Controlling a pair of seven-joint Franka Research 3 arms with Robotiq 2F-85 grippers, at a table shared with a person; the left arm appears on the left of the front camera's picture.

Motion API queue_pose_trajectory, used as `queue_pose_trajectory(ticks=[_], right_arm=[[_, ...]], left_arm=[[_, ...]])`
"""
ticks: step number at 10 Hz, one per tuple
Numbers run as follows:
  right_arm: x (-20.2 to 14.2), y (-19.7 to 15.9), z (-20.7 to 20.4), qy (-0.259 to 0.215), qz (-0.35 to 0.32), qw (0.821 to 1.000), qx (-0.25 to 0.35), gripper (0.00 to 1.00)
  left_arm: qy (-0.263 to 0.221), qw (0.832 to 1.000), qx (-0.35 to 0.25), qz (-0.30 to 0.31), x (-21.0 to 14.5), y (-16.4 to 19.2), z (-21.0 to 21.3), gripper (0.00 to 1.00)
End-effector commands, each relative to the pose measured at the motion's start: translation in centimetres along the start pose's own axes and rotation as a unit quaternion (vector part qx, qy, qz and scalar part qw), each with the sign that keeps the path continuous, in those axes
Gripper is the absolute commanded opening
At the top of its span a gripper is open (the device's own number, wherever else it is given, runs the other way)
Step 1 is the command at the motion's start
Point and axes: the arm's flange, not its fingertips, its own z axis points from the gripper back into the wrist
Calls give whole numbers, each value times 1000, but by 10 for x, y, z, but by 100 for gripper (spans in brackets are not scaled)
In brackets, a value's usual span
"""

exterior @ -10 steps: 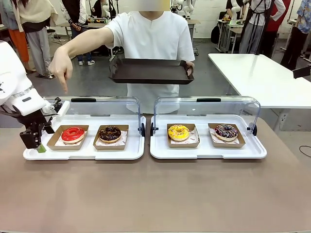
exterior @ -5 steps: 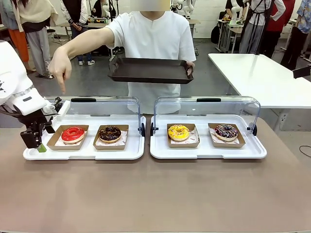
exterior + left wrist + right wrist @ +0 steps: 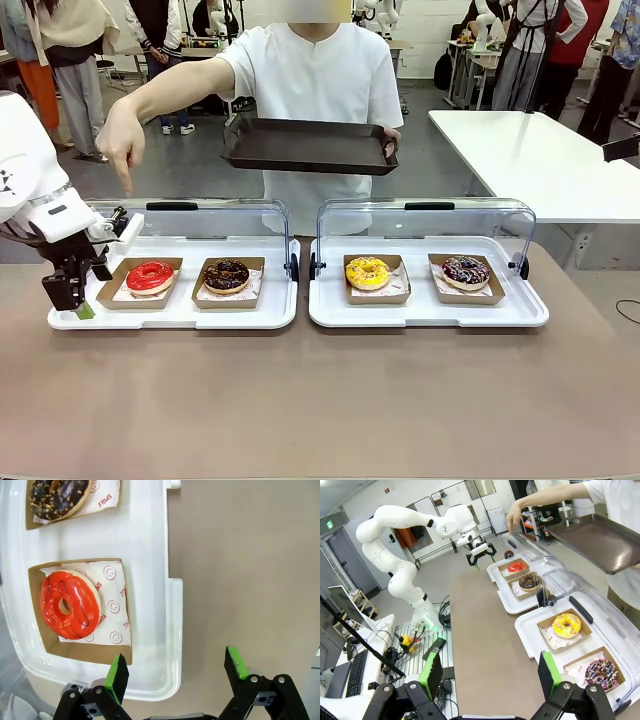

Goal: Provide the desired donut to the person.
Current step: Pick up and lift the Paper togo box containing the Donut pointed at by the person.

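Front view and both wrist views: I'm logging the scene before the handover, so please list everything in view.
donuts: four, one per cardboard tray; left to right red donut, chocolate donut, yellow donut, sprinkled donut
cardboard trays: four, brown, two per display tray
left display tray, right display tray: white, clear lids raised, side by side
serving tray: one, dark brown, held by the person
table: one, brown
person: white shirt, far side; hand points down above the left display tray
left end effector: open, at that tray's outer end
right end effector: open, near the table's right end
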Motion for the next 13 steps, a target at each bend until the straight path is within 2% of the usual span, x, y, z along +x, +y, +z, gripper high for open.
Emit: queue_pose_trajectory(ticks=[1,7,13], right_arm=[[0,-1,0,-6,1,1000,4,100],[0,-1,0,-6,1,1000,4,100],[0,-1,0,-6,1,1000,4,100]], left_arm=[[-19,1000,2,-14,-7,15,-8,100],[-22,1000,-8,3,-28,45,-41,100],[-15,1000,-5,-6,-29,52,-52,100]])
